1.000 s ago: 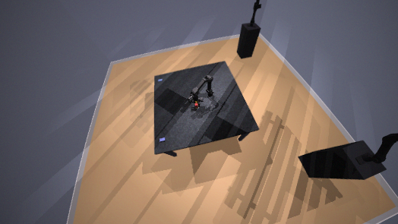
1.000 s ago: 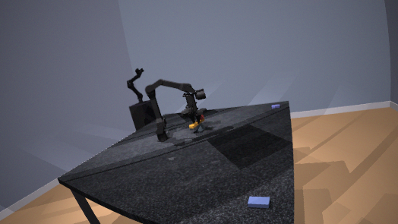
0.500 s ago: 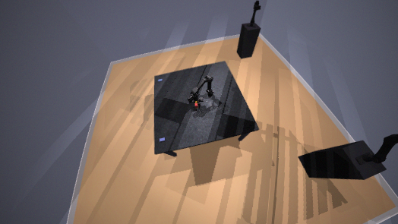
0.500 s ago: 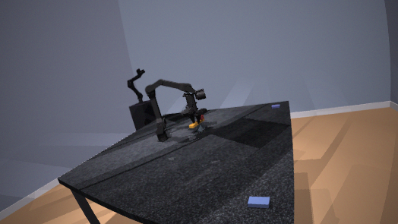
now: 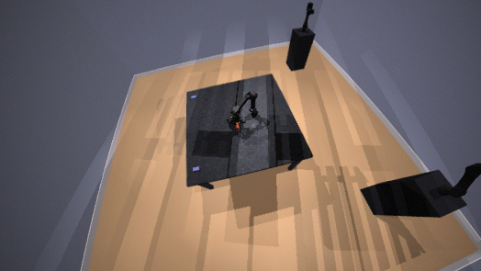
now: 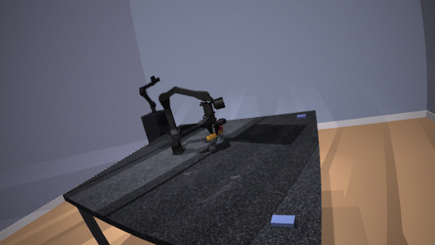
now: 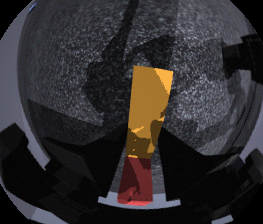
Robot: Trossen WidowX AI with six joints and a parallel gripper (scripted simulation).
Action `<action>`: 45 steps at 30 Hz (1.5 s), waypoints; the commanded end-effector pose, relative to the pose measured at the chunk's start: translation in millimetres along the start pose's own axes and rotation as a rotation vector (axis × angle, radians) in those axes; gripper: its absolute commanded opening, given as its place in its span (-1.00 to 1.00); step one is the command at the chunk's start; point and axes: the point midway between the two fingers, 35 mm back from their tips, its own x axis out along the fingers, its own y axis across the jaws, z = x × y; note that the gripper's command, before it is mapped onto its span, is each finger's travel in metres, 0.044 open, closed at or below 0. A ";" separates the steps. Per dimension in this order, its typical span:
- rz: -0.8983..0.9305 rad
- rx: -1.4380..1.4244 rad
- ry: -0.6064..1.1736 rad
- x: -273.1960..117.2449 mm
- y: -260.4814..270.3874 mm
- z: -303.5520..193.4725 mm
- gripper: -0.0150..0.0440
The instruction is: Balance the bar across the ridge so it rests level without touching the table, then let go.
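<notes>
The bar [image 6: 212,137] [image 7: 150,95] is orange along one part and red at the other end; its red end also shows in the top view [image 5: 237,127]. In the exterior view its orange end appears lower than its red end; whether it is level is hard to tell. A small grey-green ridge [image 6: 220,139] shows under it, and their contact is too small to make out. My gripper [image 5: 236,124] [image 6: 215,133] [image 7: 143,128] points down around the middle of the bar. Its fingers are closed on the bar's sides, gripping it.
The dark speckled table [image 5: 252,163] [image 6: 174,205] carries the arm's base. Two blue blocks [image 5: 195,169] [image 6: 282,221] lie near its edge, far from the bar. Two other arms on dark pedestals [image 5: 300,50] [image 5: 404,195] stand away from the table.
</notes>
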 end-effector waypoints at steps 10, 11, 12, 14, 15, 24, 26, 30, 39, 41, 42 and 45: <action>0.000 0.000 0.000 0.1 0.0 0.0 0.14; 0.000 0.000 0.000 0.1 0.0 0.0 0.14; 0.000 0.000 0.000 0.1 0.0 0.0 0.14; 0.000 0.000 0.000 0.1 0.0 0.0 0.14; 0.000 0.000 0.000 0.1 0.0 0.0 0.14; 0.000 0.000 0.000 0.1 0.0 0.0 0.76; 0.000 0.000 0.000 0.1 0.0 0.0 0.94; 0.000 0.000 0.000 -2.0 0.3 -0.2 1.00; 0.000 0.000 0.000 -97.9 0.8 -0.2 1.00; 0.000 0.000 0.000 -99.9 0.5 0.0 1.00; 0.000 0.000 0.000 -99.9 0.5 0.0 1.00; 0.000 0.000 0.000 -99.9 0.5 0.0 1.00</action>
